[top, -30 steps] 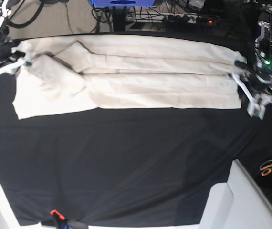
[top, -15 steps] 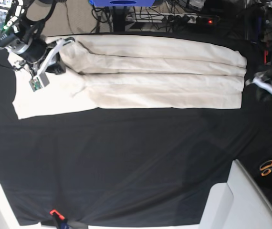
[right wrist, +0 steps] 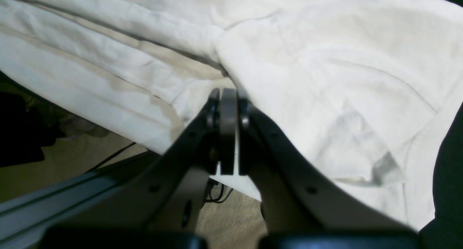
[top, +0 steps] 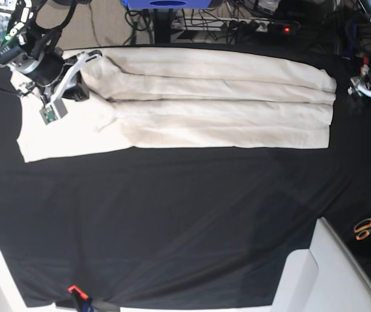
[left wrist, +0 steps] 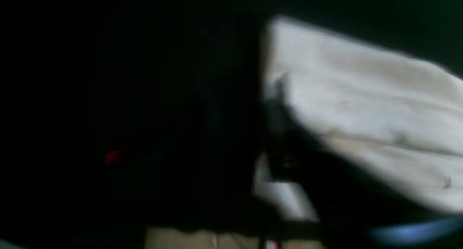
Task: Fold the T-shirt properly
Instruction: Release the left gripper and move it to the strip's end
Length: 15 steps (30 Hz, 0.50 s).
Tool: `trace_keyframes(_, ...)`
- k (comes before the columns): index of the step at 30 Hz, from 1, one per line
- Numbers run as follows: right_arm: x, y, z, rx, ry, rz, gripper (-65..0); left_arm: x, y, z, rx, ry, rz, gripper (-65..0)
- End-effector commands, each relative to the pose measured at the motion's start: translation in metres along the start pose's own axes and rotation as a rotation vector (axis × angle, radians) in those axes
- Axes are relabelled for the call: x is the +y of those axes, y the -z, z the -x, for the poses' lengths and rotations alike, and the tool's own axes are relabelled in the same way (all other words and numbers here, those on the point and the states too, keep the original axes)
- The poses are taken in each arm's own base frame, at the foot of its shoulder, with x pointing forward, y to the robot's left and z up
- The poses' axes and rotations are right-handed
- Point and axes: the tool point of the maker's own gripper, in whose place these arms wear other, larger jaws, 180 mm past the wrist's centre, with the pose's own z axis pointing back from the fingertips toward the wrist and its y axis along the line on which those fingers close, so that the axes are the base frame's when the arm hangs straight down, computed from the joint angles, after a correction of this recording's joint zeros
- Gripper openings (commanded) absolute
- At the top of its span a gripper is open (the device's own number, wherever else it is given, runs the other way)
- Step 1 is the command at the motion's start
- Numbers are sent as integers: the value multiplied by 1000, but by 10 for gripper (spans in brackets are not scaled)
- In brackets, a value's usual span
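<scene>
The cream T-shirt (top: 224, 97) lies folded into a long band along the far side of the black table, with one sleeve spread flat at the left end. My right gripper (top: 94, 58) hovers above the shoulder end. In the right wrist view its jaws (right wrist: 228, 95) are shut, with the tips above a fold of the T-shirt (right wrist: 325, 79) where the creases meet. My left gripper (top: 358, 91) hangs just off the hem end, apart from the cloth. The left wrist view is dark and blurred, showing the T-shirt (left wrist: 361, 108), so I cannot make out those jaws.
Black cloth (top: 185, 214) covers the table toward the front. Orange-handled scissors (top: 368, 227) lie at the right edge beside a white panel (top: 329, 273). An orange clamp (top: 75, 290) grips the front edge. Cables and a power strip (top: 263, 26) run behind the table.
The right gripper moved from the far left edge to above the shoulder, shut there and has stayed. The sleeve now lies flat. The left gripper drew away from the hem to the right.
</scene>
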Motion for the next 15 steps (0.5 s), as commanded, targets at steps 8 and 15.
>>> trace_keyframes(8, -13, -8, -6, -22, -25, 24, -648, 1, 19, -12, -54, -99, 32, -127)
trace_keyframes(15, -11, -7, -5, -19, -29, 17, -648, -16, 36, -10, -58, -147, 70, -140)
